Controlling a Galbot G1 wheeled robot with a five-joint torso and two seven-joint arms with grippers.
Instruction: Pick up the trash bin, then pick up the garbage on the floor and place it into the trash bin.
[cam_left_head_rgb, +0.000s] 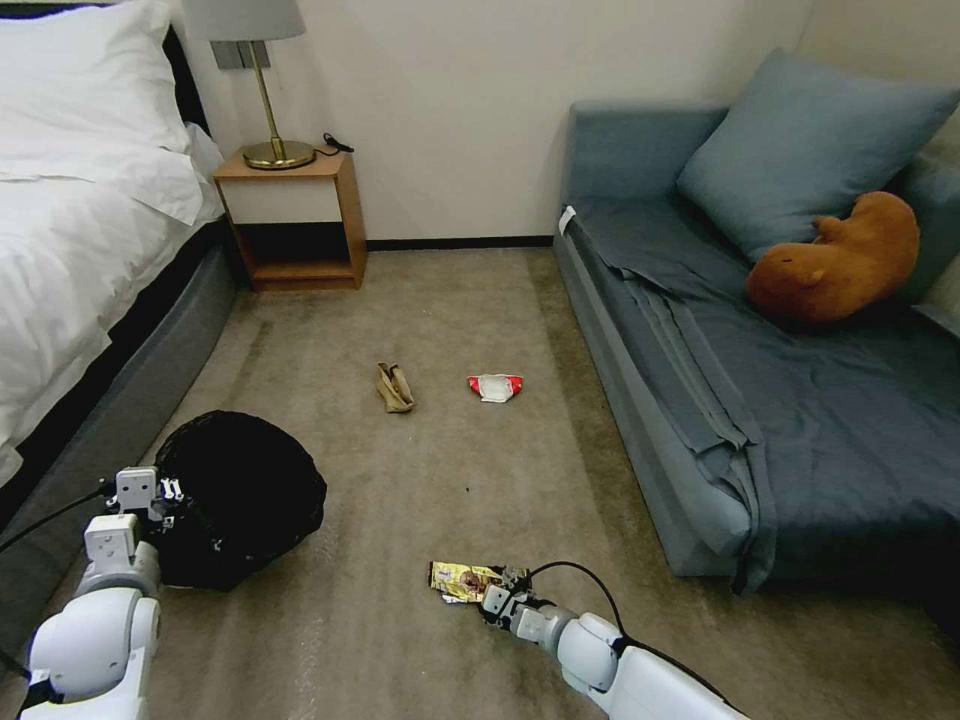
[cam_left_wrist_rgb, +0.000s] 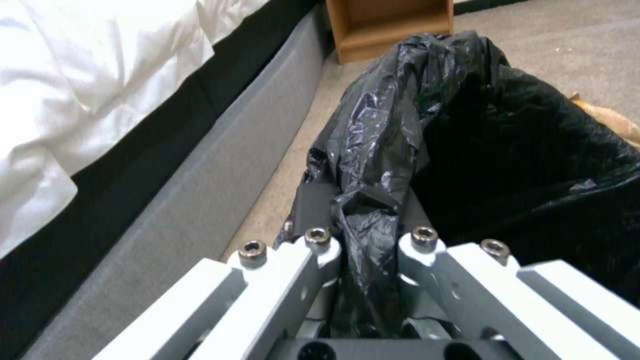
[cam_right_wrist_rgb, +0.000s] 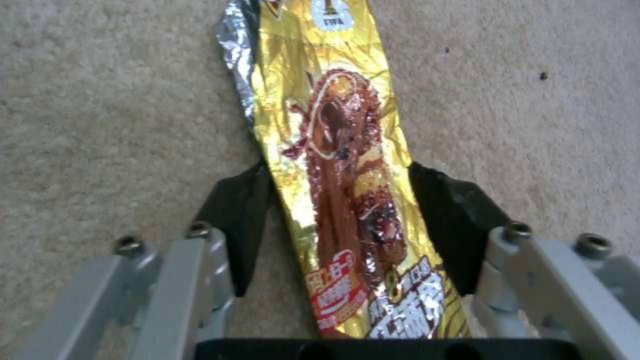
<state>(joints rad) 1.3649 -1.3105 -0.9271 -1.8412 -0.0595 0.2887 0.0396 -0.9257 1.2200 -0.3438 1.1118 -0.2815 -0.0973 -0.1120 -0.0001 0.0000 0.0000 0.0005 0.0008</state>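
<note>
Your trash bin (cam_left_head_rgb: 245, 495) is held up off the floor beside the bed (cam_left_head_rgb: 80, 250), its black liner pinched in the closed fingers of the left gripper (cam_left_wrist_rgb: 368, 240), likely so it travels along. Away from the bed, the right gripper (cam_right_wrist_rgb: 340, 220) straddles the yellow wrapper (cam_right_wrist_rgb: 333, 150), fingers part-open, not yet clamped.

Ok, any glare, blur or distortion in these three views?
Head view: wide-angle bending at the edges, white bedding nearly blown out. Left wrist view: soft focus, sheen on the trash bin liner. Right wrist view: foil glare on the yellow wrapper, right gripper fingers blurred.
</note>
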